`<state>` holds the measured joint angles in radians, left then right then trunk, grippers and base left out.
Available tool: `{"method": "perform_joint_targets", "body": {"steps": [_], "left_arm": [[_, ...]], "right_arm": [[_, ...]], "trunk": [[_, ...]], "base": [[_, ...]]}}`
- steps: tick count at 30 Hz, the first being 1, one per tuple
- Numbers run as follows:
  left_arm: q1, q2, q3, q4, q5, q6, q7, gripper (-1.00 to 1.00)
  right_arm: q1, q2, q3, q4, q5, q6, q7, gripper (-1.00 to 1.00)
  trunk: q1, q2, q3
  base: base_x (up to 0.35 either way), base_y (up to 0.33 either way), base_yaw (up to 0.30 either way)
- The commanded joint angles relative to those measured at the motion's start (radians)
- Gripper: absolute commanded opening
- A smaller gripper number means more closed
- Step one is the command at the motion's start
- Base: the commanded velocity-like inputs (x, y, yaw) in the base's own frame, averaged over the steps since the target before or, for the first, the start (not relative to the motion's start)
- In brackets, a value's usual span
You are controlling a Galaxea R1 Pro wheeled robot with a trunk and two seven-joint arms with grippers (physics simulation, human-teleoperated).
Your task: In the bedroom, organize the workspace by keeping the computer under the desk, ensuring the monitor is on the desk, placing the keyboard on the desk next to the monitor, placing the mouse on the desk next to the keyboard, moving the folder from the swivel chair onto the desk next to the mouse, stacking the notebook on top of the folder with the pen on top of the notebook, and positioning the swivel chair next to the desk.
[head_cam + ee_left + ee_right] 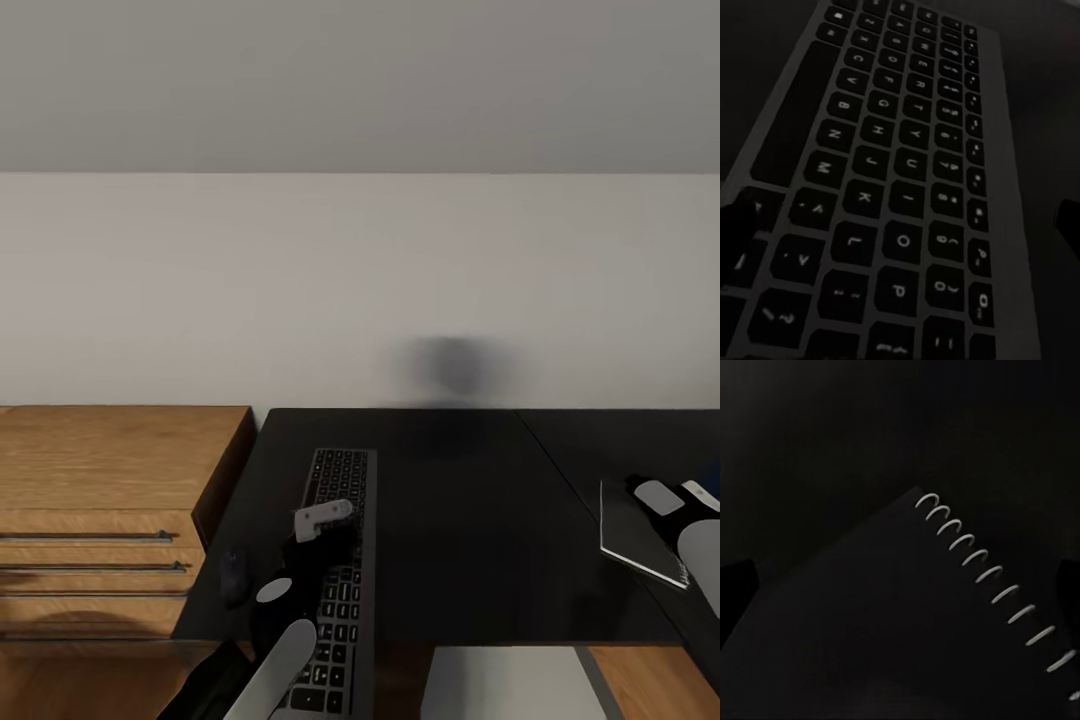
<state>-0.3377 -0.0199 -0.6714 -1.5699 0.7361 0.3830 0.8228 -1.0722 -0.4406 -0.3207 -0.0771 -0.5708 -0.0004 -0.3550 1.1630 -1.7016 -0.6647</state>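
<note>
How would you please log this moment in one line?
left gripper over keyboard | right gripper above spiral notebook | mouse beside keyboard

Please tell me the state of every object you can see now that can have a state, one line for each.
keyboard: flat on the desk, its length running away from the robot, left gripper just above it.
mouse: on the desk, left of the keyboard, untouched.
notebook: spiral-bound, closed, flat on the desk at the right.
desk: black top, against the wall.
dresser: drawers closed.
left gripper: jaws open over the keys.
right gripper: above the notebook, jaws open.
</note>
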Motion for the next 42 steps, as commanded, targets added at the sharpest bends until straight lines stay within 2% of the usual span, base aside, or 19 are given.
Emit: {"method": "perform_joint_targets", "body": {"steps": [1,42], "left_arm": [[-0.001,0.0,-0.001,-0.001,0.005,0.004,0.007,1.0],[-0.001,0.0,-0.001,0.0,0.005,0.004,0.007,1.0]], "right_arm": [[0.0,0.0,-0.035,0.076,-0.031,0.004,0.001,1.0],[0.0,0.0,-0.035,0.076,-0.032,0.026,0.001,1.0]], "trunk": [[0.0,0.0,0.0],[0.0,0.0,0.023]], "base": [[0.0,0.0,0.141],[0.0,0.0,0.16]]}}
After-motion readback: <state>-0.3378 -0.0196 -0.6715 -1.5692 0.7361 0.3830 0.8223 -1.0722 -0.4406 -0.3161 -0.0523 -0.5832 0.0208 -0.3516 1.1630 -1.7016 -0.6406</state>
